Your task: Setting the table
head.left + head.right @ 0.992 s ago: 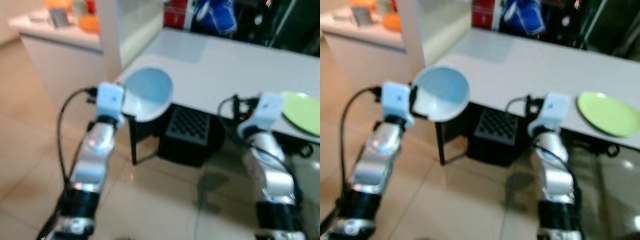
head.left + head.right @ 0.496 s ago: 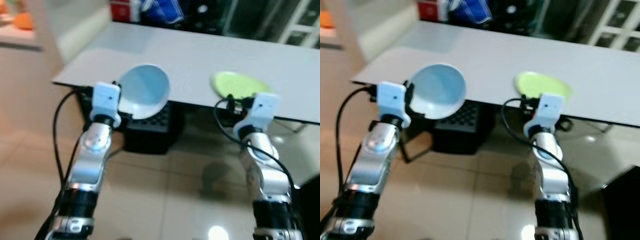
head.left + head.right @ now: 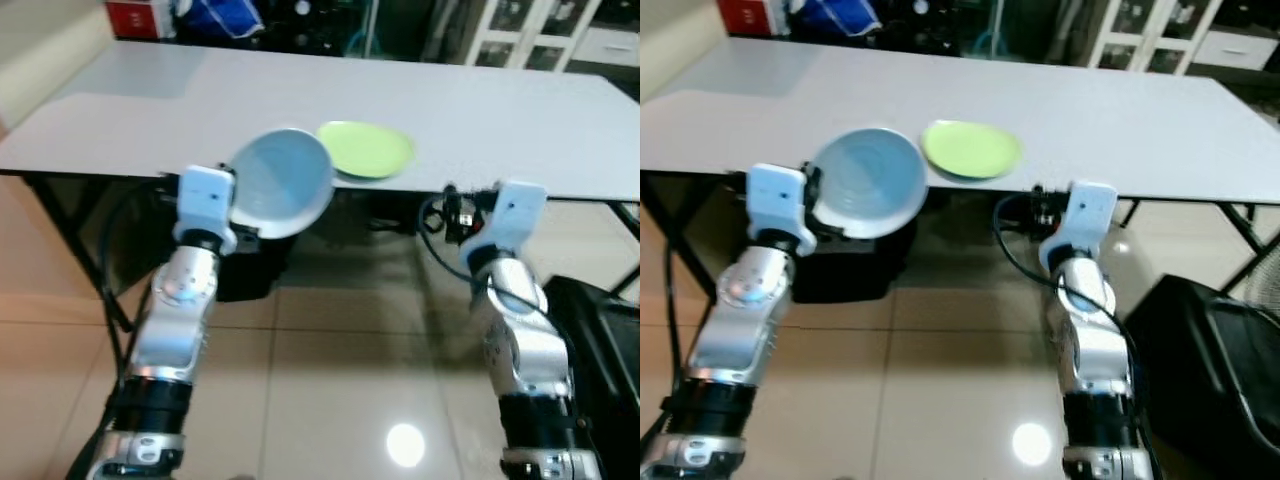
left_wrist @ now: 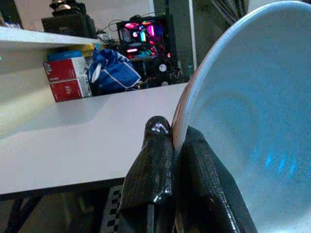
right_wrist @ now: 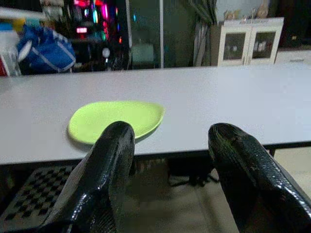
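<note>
We carry the blue bowl (image 3: 280, 182), its rim pinched tight in the left end effector (image 4: 176, 141), just before the worktop (image 3: 520, 110) edge beside the green plate (image 3: 365, 149); the right end effector (image 5: 172, 145) is spread, empty; next we should lower the bowl onto the worktop.

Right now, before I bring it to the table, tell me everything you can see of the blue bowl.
The blue bowl is pale blue, round and shallow, smooth and glossy like ceramic or plastic, with faint rings inside. It looks empty. It is tilted up on edge, its inside facing the head camera. The left gripper pinches its rim, one finger on each side. It hangs at the near edge of the white table, just left of the green plate.
</note>
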Controlling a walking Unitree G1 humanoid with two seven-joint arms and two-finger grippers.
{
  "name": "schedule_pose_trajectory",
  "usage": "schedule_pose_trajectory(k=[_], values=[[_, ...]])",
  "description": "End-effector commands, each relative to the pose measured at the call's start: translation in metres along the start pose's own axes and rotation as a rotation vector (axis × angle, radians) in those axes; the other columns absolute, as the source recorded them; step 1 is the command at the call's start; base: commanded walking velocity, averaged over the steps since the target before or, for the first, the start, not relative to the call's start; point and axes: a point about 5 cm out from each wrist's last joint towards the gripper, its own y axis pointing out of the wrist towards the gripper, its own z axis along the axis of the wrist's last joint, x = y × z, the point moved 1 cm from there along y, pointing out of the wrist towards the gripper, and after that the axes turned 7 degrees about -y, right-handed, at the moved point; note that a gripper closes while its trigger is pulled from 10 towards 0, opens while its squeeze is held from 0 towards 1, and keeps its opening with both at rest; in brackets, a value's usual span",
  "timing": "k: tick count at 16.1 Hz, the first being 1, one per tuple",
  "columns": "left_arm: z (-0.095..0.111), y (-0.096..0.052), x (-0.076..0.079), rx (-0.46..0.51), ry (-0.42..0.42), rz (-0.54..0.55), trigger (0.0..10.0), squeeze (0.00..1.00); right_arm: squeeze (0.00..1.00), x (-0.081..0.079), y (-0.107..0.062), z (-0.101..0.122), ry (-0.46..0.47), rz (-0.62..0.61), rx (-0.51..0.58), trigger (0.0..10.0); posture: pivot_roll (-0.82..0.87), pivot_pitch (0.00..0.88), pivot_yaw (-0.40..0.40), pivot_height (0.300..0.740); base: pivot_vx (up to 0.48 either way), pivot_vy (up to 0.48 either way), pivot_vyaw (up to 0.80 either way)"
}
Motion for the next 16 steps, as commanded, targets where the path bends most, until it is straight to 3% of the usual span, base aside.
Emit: schedule_pose_trajectory(k=[1,4,9,16], values=[[0.009,0.004,0.009,0.043,-0.016,-0.013,10.0,0.00,0.00,0.006,-0.003,-0.003,0.002,-0.006,-0.006,10.0,0.05,0.000,-0.034,0.740,0.000,0.000,0.00],[0.011,0.002,0.005,0.024,-0.074,0.021,10.0,0.00,0.00,-0.002,-0.004,0.000,0.011,0.016,-0.003,10.0,0.04,0.000,-0.027,0.740,0.000,0.000,0.00],[0.022,0.004,-0.004,0.071,-0.057,0.038,10.0,0.00,0.00,-0.006,0.001,0.002,0.030,0.020,-0.013,10.0,0.06,0.000,-0.029,0.740,0.000,0.000,0.00],[0.025,0.003,0.005,0.081,-0.058,-0.020,10.0,0.00,0.00,-0.004,0.000,0.002,0.043,-0.012,-0.023,10.0,0.05,0.000,-0.017,0.740,0.340,0.000,0.00]])
